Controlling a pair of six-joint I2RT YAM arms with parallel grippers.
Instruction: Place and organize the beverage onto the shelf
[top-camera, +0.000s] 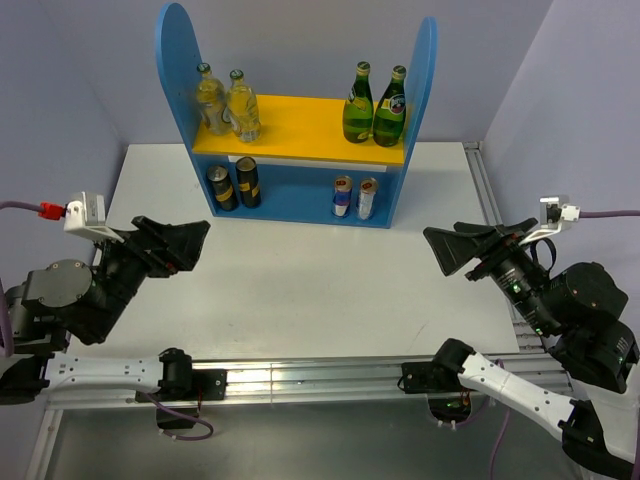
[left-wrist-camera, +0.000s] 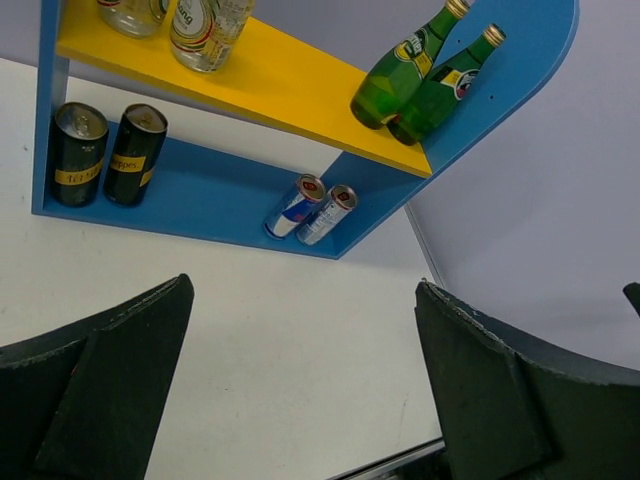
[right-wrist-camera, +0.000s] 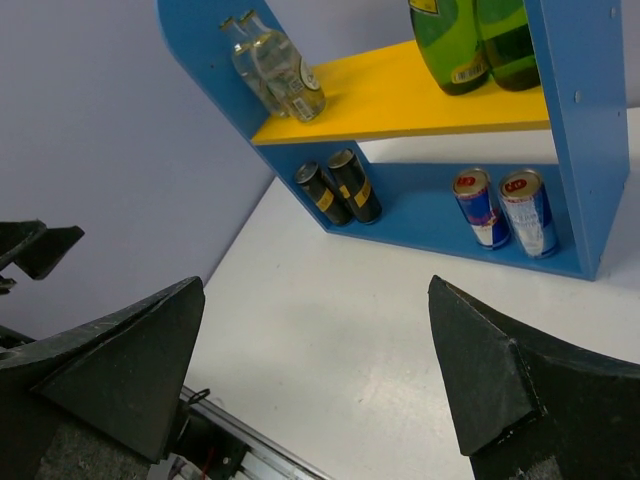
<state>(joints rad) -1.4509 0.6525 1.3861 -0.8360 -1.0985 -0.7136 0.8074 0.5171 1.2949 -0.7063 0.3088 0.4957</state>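
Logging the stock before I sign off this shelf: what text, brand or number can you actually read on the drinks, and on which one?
"ppes": the end of a word on the gold band of the right black can.
Left black can: gold-band lettering is blurred and unreadable.
Clear bottles: label print is too blurred to read.
Green bottles: labels are too small to read.
Silver cans: red-blue marks only, no legible words.

The shelf looks like painted board, smooth and matt, both its blue panels and the yellow upper board. The clear bottles and green bottles are glossy glass. The black-gold cans and silver cans are shiny metal. The white table is matt. The left gripper and right gripper are matt black plastic, faintly grainy.
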